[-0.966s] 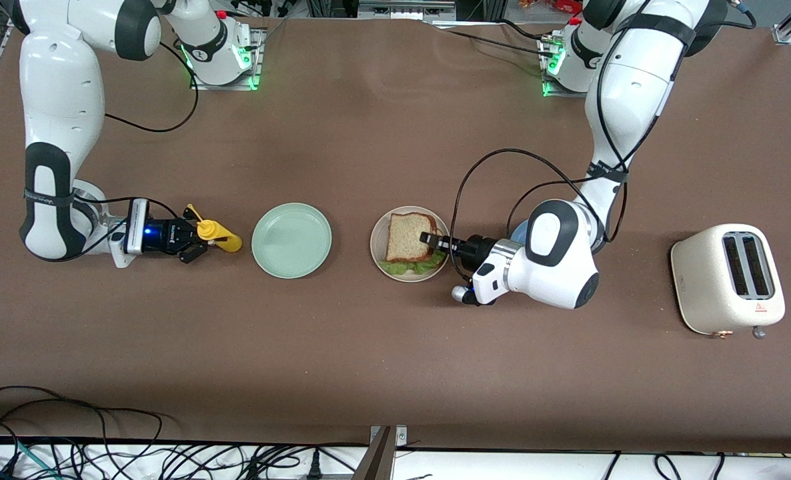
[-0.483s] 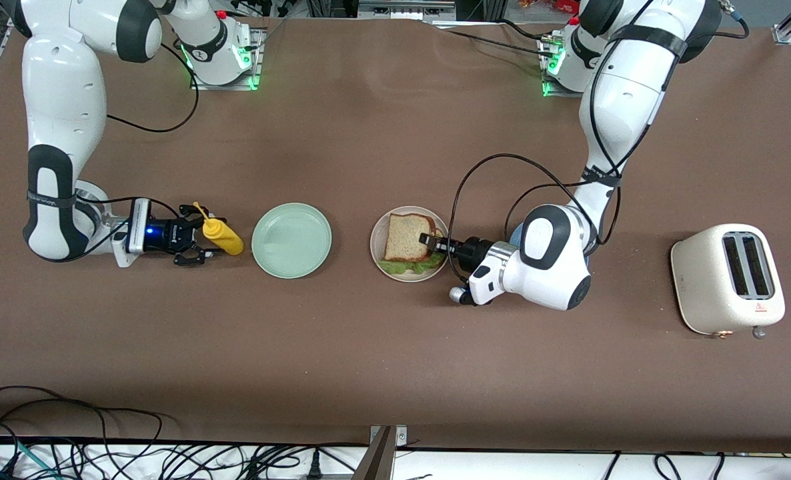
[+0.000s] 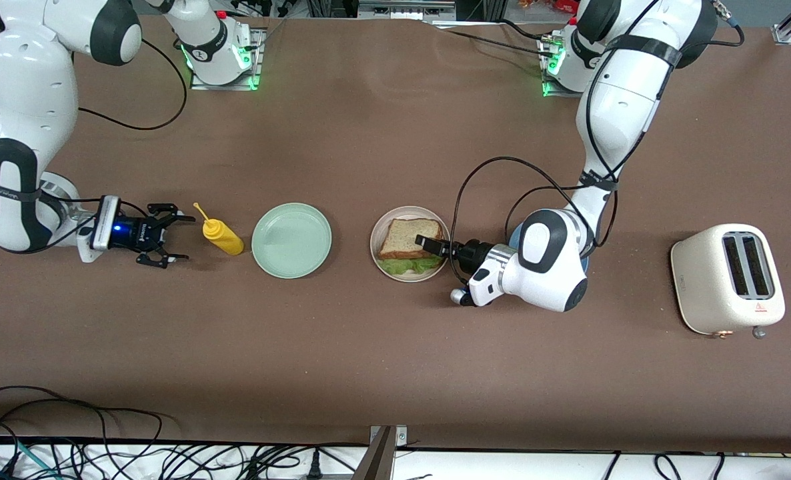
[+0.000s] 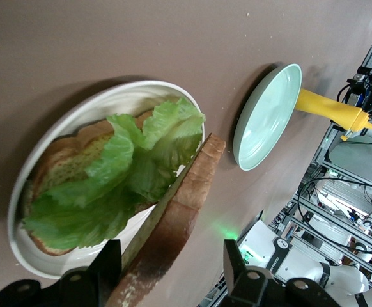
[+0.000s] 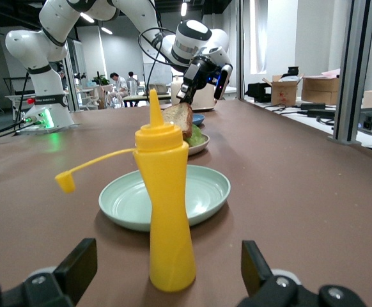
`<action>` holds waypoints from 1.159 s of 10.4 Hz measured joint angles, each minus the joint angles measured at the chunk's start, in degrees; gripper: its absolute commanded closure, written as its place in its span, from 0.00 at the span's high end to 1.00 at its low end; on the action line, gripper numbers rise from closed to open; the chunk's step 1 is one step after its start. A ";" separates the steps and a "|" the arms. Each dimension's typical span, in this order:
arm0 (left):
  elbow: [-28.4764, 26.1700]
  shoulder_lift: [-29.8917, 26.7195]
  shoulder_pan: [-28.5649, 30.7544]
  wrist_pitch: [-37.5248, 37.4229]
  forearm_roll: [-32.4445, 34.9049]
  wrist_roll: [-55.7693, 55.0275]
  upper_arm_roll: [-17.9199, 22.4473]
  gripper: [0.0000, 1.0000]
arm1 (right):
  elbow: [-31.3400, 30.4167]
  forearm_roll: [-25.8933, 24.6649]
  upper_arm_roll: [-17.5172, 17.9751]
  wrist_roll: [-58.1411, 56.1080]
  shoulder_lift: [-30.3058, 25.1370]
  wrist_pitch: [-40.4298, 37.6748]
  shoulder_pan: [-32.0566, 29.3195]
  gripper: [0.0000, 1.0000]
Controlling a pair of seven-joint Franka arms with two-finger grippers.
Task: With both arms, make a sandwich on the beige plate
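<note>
Brown top slice (image 3: 409,238) leans on the lettuce (image 3: 412,265) on the beige plate (image 3: 377,250), mid-table. In the front view the left gripper (image 3: 426,241) sits at its edge toward the left arm's end; we can't tell the jaw gap here. Right gripper (image 3: 169,239) has its jaws spread, clear of the yellow bottle (image 3: 221,235) near the right arm's end, mint plate (image 3: 291,240) between bottle and sandwich. Toaster (image 3: 727,277) sits well apart.

Left wrist view: slice (image 4: 173,220) stands tilted between parted fingers (image 4: 107,267), one edge over the lettuce (image 4: 122,182). We see the risk: on release it tips off the plate rim (image 4: 109,102) or lands skewed, dragging the leaf.

Right wrist view: fingers (image 5: 77,259) wide either side of the bottle (image 5: 167,192), not touching; any forward drift knocks it onto the mint plate (image 5: 202,192).
</note>
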 measured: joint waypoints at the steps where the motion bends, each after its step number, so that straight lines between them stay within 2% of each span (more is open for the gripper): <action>1: 0.00 0.00 0.09 0.07 0.00 0.00 0.18 0.75 | 1.49 -1.84 -0.83 0.61 -0.01 0.27 -0.04 1.00; 2: 0.02 0.00 0.14 0.54 0.00 0.01 0.40 0.76 | 2.85 -3.58 -2.00 2.31 -0.03 0.48 0.18 1.00; 5: 0.26 -0.01 0.57 2.94 0.00 0.04 1.94 1.00 | 7.56 -8.52 -7.82 7.44 -0.27 0.49 1.59 1.00; 7: 0.84 -0.09 1.44 3.13 0.00 0.04 3.33 1.00 | 10.12 -11.77 -11.31 11.82 -0.33 0.50 3.15 1.00; 10: 1.94 -0.35 2.11 3.18 0.48 0.05 7.17 1.00 | 15.51 -13.52 -16.48 24.21 -0.64 0.37 8.32 1.00; 12: 3.48 -1.25 2.21 3.18 7.00 0.07 8.79 1.00 | 18.34 -14.11 -20.30 33.55 -1.73 0.16 13.70 1.00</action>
